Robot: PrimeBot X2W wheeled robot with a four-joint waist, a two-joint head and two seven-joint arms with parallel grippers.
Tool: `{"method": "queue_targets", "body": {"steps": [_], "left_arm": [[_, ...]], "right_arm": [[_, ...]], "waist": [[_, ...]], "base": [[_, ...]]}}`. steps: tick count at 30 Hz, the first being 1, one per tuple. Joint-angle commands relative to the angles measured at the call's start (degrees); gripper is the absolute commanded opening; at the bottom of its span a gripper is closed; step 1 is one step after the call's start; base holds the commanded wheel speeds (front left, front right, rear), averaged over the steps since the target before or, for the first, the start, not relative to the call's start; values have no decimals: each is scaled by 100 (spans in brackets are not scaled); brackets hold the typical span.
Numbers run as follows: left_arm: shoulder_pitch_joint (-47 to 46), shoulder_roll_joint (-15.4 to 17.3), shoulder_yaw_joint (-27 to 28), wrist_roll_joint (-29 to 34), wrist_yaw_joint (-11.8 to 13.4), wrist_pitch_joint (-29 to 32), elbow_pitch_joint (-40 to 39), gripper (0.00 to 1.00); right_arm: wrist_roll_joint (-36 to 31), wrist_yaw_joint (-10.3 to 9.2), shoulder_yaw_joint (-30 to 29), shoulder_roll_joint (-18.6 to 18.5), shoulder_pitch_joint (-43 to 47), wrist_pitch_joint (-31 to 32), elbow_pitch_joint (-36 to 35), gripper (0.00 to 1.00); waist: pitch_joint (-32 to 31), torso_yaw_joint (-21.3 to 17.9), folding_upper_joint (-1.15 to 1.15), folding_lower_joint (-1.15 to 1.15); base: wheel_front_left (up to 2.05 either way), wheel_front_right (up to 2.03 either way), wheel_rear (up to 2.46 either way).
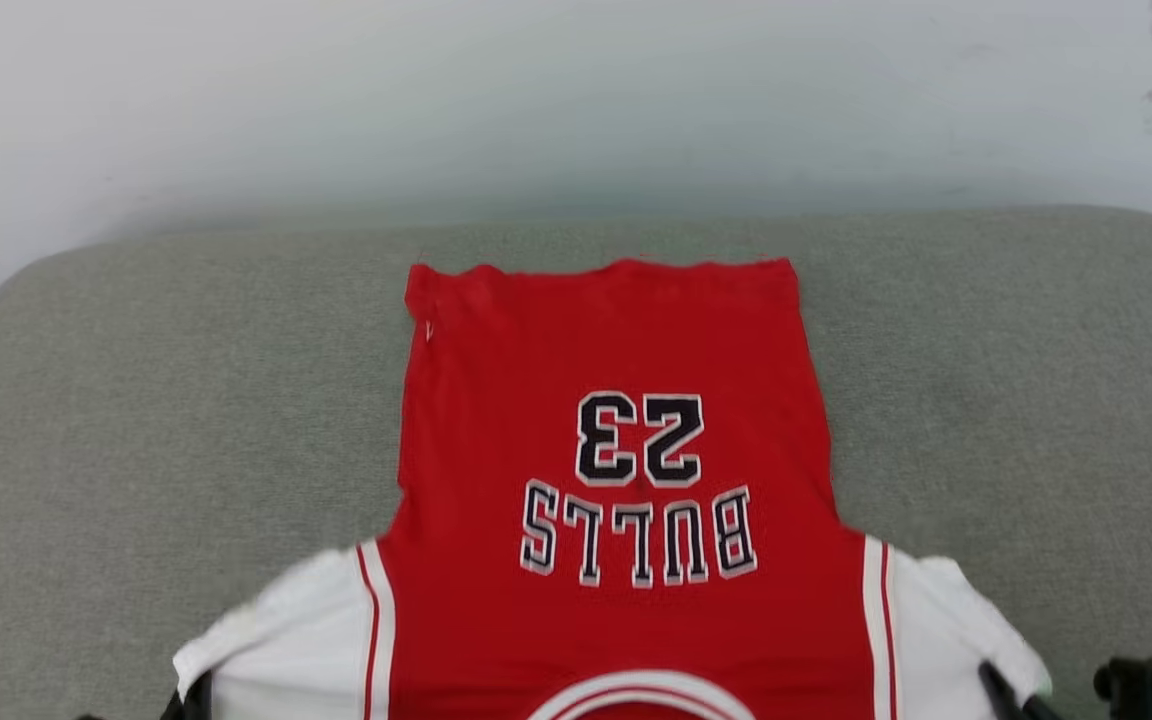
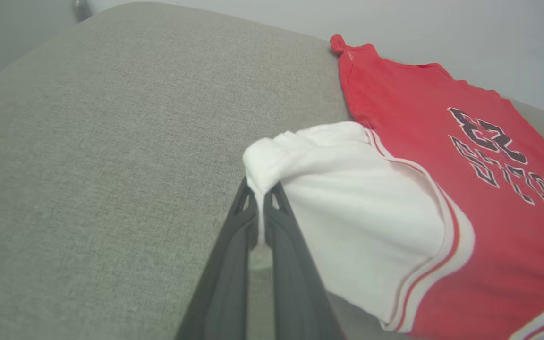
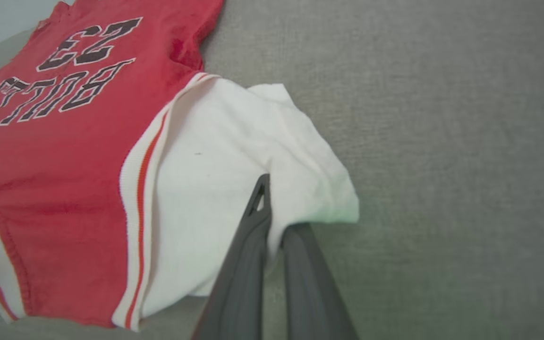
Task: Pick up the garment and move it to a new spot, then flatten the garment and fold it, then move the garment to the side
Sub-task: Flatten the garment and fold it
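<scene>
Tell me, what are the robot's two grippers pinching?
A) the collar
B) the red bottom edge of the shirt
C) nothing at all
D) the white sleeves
D: the left gripper is shut on one white sleeve of the jersey, and the right gripper on the other sleeve.

The left end effector (image 2: pixel 260 191) and right end effector (image 3: pixel 272 212) each pinch closed on the garment (image 1: pixel 616 330).

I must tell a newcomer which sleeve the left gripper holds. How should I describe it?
On the grey cushion lies a red jersey, print upside down in the head view. The sleeve is the white one at its lower left, pinched at its bunched tip by the left gripper. The other white sleeve, lower right, is in the right gripper.
</scene>
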Motion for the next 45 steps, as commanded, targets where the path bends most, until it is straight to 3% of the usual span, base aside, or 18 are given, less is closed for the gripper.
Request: {"method": "queue_targets", "body": {"steps": [1, 5, 6, 7, 8, 9, 16, 22, 29, 36, 40, 45], "left_arm": [[42, 38, 33, 28, 53, 4, -44, 0], [90, -58, -130, 72, 70, 47, -285, 0], [29, -85, -187, 105, 68, 49, -319, 0], [-36, -109, -230, 128, 70, 37, -353, 0], [-92, -137, -266, 145, 68, 25, -386, 0], [-143, -145, -308, 178, 63, 14, -411, 0], [-486, -167, -465, 396, 78, -53, -662, 0], [-945, -231, -599, 560, 15, -141, -902, 0], [-1675, -474, -907, 700, -259, -385, -831, 0], [-2185, -706, -1134, 771, -525, -565, -624, 0], [-2386, -831, -1211, 791, -664, -634, -504, 0], [-2615, -970, -1295, 816, -822, -691, -378, 0]], "right_arm": [[-62, -10, -52, 18, 101, 52, -71, 0], [-225, -9, -143, 235, 428, 500, -554, 0], [-250, -9, -160, 272, 419, 550, -654, 9], [-285, -9, -163, 308, 395, 602, -730, 34], [-290, -7, -175, 343, 350, 642, -820, 81], [-305, -7, -182, 339, 257, 631, -930, 100], [-70, -6, -465, 146, -600, 509, -1391, 100], [138, -6, -793, -184, -2076, 751, -781, 100], [275, -6, -593, -726, -4032, 1669, 609, 100], [308, -6, -288, -983, -5632, 3173, 1674, 100], [169, -6, -280, -1004, -6182, 3782, 2109, 100], [33, -6, -325, -1015, -6445, 3989, 2444, 100]], "waist": [[-25, 38, 0, 2], [2, 86, 0, 2], [11, 95, 0, 2], [13, 104, 0, 2], [26, 110, 0, 2], [43, 113, 0, 2], [297, 185, 0, 2], [863, 412, 0, 2], [1724, 939, 0, 2], [2314, 1361, 0, 2], [2530, 1566, 0, 2], [2777, 1817, 0, 2]], "base": [[0, 0, 0], [0, 0, 0], [0, 0, 0], [0, 0, 0], [0, 0, 0], [0, 0, 0], [0, 0, 0], [0, 0, 0], [0, 0, 0], [0, 0, 0], [0, 0, 0], [0, 0, 0]]}}
